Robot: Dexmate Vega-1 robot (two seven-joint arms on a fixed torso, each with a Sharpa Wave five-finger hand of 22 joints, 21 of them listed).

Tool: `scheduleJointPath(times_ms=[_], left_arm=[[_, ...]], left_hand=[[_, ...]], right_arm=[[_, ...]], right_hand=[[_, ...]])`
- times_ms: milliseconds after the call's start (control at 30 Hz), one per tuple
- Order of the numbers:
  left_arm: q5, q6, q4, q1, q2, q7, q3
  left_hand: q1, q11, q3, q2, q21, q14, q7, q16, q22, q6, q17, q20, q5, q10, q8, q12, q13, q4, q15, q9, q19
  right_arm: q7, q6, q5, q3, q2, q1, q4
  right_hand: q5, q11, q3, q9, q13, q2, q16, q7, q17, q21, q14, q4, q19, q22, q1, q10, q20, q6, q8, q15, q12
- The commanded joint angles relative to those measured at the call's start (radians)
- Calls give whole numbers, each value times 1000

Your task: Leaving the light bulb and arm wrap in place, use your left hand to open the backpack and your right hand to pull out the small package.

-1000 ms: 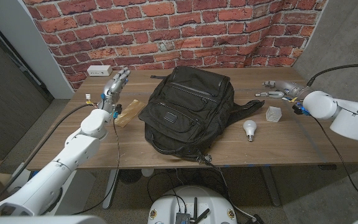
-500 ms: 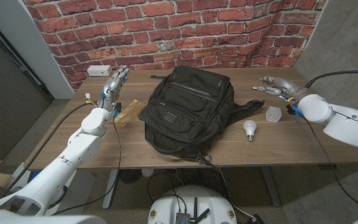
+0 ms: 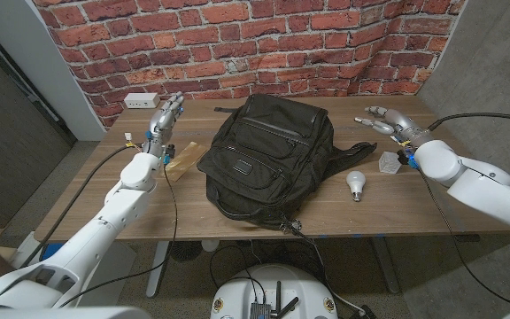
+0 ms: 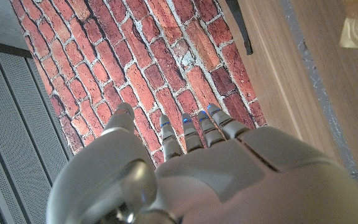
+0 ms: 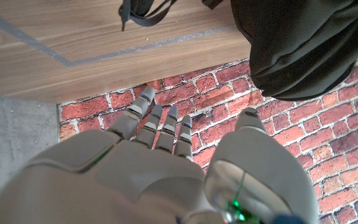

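**Op A:** Since a second ago my right hand (image 3: 388, 118) has swung from the table's right edge in toward the backpack (image 3: 271, 158), and the forearm has followed it over the tabletop. It's open, fingers spread, holding nothing. My left hand (image 3: 164, 120) has barely shifted; it hangs over the far left part of the table (image 3: 104, 190), fingers extended and apart, also empty.

**Op B:** So where does that leave us?

**Op A:** I'd say we're at the approach. The backpack lies closed in the middle of the table, zippers shut as far as I can see, so the small package must be inside it. I can't see it. The left hand has to open the bag before the right has anything to pull out.

**Op B:** What's in the way?

**Op A:** On the left, a tan wrapped thing (image 3: 182, 160), probably the arm wrap, lies just beside the backpack, between my left hand and the bag. On the right, the light bulb (image 3: 355, 183) and a small clear cube (image 3: 390, 162) sit between the bag's loose strap (image 3: 354, 152) and my right forearm. Both must stay put.

**Op B:** Room?

**Op A:** Open wood beside the bag toward the brick wall (image 3: 237, 44); I'd come in from there. The backpack's near end lies close to the front edge, so I'd avoid tugging it toward me.
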Motion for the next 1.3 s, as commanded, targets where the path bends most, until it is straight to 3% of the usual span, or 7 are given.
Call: scheduleJointPath(times_ms=[33,233,633,933,1300], left_arm=[[5,-42,105,-58,-27,-49,33],[0,-36,117,-77,-19,-80,43],[-1,-50,163,-100,-43,-83,57],[12,-30,101,-63,-38,-25,56],[-7,1,33,-11,-29,-15,53]], left_hand=[[-16,21,9,0,5,1,28,2,1,-13,2,-71,7,-1,-5,-1,4,2,-21,3,10],[-28,28,14,3,3,-13,45,-3,1,-49,2,-75,7,-17,-11,-6,4,2,-11,2,6],[-47,34,19,5,0,-30,48,-4,1,-93,3,-74,7,-37,-13,-10,4,5,-7,2,-4],[-68,38,23,11,-7,-44,56,-4,2,-110,4,-77,7,-51,-10,-11,4,14,5,1,-33],[-101,42,31,16,-11,-85,64,-7,2,-154,5,-83,8,-100,-11,-19,3,27,14,1,-75]], right_arm=[[-19,106,69,-7,98,17,74],[-19,188,105,-16,152,36,135],[31,349,176,-40,238,98,276],[112,517,269,-50,318,137,419],[177,603,341,-65,374,167,519]], right_hand=[[1,-3,5,1,-2,-3,-4,-7,-1,-7,-10,6,-11,0,-17,-8,-2,-3,-3,-17,-6],[3,-8,5,0,-5,-4,-8,-10,-4,-7,-16,4,-14,-1,-19,-10,-9,-1,-4,-23,-7],[7,-13,-2,-1,-13,1,-9,0,-7,-8,-28,18,-26,-1,-51,-18,-15,-12,-10,-27,-11],[10,-5,-13,-2,-21,-1,-14,2,-12,-12,-49,32,-51,-2,-91,-45,-14,-52,-22,-25,-18],[15,-12,-15,-3,-25,10,-12,2,-15,-11,-54,45,-66,-2,-117,-51,-21,-63,-21,-35,-16]])
